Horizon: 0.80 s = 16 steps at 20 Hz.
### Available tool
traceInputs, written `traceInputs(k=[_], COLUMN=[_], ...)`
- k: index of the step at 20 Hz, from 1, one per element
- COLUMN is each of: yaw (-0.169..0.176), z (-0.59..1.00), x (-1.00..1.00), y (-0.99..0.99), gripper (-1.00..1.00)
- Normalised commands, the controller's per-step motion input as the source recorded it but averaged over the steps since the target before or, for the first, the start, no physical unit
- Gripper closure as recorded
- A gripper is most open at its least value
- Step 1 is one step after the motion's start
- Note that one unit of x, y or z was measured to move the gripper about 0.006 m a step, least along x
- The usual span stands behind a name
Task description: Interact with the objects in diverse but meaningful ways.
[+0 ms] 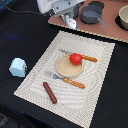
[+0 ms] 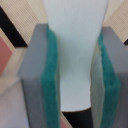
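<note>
Items on the desk (image 1: 20, 35), listed from the exterior view's left to its right.

1. Pale blue-white cup (image 1: 18, 67): stands alone on the dark surface, right beside the woven mat (image 1: 95, 85). It looks light and hollow; take it across the walls, gently.
2. Brown sausage (image 1: 50, 92): lies flat on the mat's near edge. Likely stiff, smooth plastic that may roll; close across its middle, not its ends.
3. Fork (image 1: 64, 79) and knife (image 1: 80, 56), orange-handled, either side of the plate (image 1: 64, 70): not yours to handle.
4. Red tomato (image 1: 75, 58): sits on the round tan plate. Round and probably slippery; centre your pads on its widest part.
5. Small white bottle-like piece (image 2: 76, 50): held in the pincer (image 2: 75, 65), up by the brown board (image 1: 112, 31) at the far side of the desk. The wrist view shows the green pads (image 2: 51, 75) pressed against both its sides, closed onto it. It appears rigid, light and smooth, so you should judge the hold secure only while squeezed.
6. Grey long-handled saucepan (image 1: 91, 15): rests on the board, just beside the pincer. Likely the heaviest item; take the rim or the handle.
</note>
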Motion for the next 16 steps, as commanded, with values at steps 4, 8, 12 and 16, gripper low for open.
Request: traceInputs(k=[4,8,12,16], yaw=[0.034,0.051,0.063,0.048], z=[-0.43,-0.31,-0.44,-0.56], x=[0.22,-0.09,-0.10,-0.01], y=[0.41,0.44,0.30,0.10], gripper=[1.00,1.00,1.00,1.00])
